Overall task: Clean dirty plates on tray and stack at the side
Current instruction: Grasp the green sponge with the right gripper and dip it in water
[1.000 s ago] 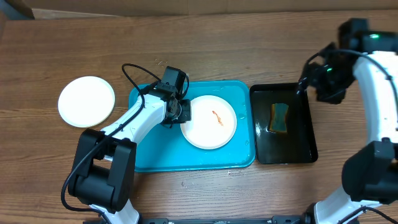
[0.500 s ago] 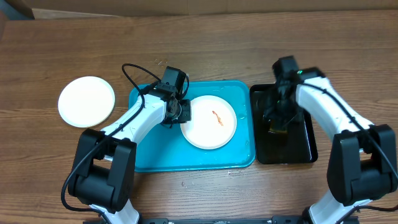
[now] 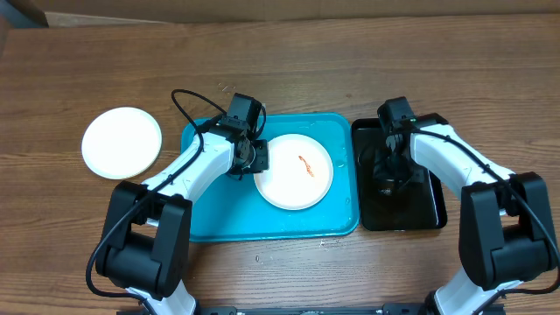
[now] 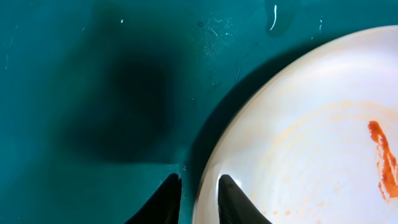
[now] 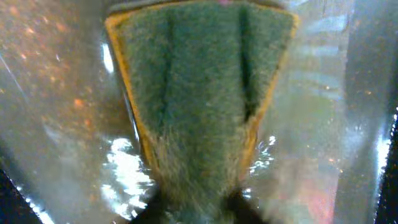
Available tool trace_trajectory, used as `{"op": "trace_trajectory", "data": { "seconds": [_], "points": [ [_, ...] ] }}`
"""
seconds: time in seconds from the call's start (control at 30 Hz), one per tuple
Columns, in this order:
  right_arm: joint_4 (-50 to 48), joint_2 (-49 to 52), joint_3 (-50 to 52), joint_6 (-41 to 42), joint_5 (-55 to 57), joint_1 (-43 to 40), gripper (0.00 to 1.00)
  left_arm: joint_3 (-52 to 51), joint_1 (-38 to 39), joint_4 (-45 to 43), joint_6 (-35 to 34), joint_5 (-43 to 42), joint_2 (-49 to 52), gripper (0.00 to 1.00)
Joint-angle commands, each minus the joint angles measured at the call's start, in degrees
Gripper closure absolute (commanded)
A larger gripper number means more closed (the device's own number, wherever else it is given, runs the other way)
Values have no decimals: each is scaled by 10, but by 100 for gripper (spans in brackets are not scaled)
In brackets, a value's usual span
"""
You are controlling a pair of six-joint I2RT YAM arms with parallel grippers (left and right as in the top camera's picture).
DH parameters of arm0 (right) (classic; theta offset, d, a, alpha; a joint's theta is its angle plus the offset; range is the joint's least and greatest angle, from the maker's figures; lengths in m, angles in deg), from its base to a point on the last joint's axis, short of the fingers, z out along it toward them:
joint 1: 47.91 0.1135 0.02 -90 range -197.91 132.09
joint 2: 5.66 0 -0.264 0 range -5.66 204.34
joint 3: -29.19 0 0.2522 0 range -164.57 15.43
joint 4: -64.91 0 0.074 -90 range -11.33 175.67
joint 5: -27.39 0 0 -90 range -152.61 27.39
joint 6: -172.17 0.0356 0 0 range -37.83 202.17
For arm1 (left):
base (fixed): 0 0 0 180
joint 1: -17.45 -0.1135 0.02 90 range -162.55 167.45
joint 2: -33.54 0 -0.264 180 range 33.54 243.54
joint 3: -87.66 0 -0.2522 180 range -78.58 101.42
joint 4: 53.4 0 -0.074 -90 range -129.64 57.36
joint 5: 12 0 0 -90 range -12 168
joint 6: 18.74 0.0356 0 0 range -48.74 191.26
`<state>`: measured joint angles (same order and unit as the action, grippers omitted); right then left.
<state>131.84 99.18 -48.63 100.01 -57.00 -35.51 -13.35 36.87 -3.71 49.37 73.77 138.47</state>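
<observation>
left end effector (image 4: 199, 200) nearly closed, fingers either side of the rim of the smeared plate (image 4: 311, 143) just right of it on the blue tray (image 4: 93, 93); finger bases cut off | right end effector (image 5: 198, 208) clamped on green sponge (image 5: 199, 93), blurred; sponge hidden from overhead, inside black tray (image 3: 422, 210)

On the surface (image 3: 289, 70) the tray (image 3: 219, 219) lies at the centre, with a plate (image 3: 293, 184) on its right half. A second plate (image 3: 122, 143) lies on the surface left of the tray, apart from it. A narrower tray (image 3: 411, 214) lies just right of the tray, and a sponge (image 5: 205, 93) lies in it. The left end effector (image 4: 198, 196) sits at the plate's left rim, the rim between its fingers. The right end effector (image 3: 390, 173) is down in the narrower tray, its fingers on either side of the sponge
</observation>
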Motion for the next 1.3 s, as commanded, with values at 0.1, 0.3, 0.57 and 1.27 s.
{"op": "trace_trajectory", "data": {
  "seconds": [0.1, 0.3, 0.57, 1.27],
  "points": [
    [14, -3, -14, -2, 8, -4, 39, -2, -3, -2, 7, 4, 8, 75],
    [-17, -2, -35, -2, 14, -26, 18, -2, -3, -2, 7, 4, 8, 73],
    [-35, -2, -10, 2, 9, -31, 38, -2, -3, -2, 9, 3, 8, 73],
    [-120, -2, 0, 9, 3, -61, 43, -2, -3, -2, 9, 4, 8, 73]
  ]
}}
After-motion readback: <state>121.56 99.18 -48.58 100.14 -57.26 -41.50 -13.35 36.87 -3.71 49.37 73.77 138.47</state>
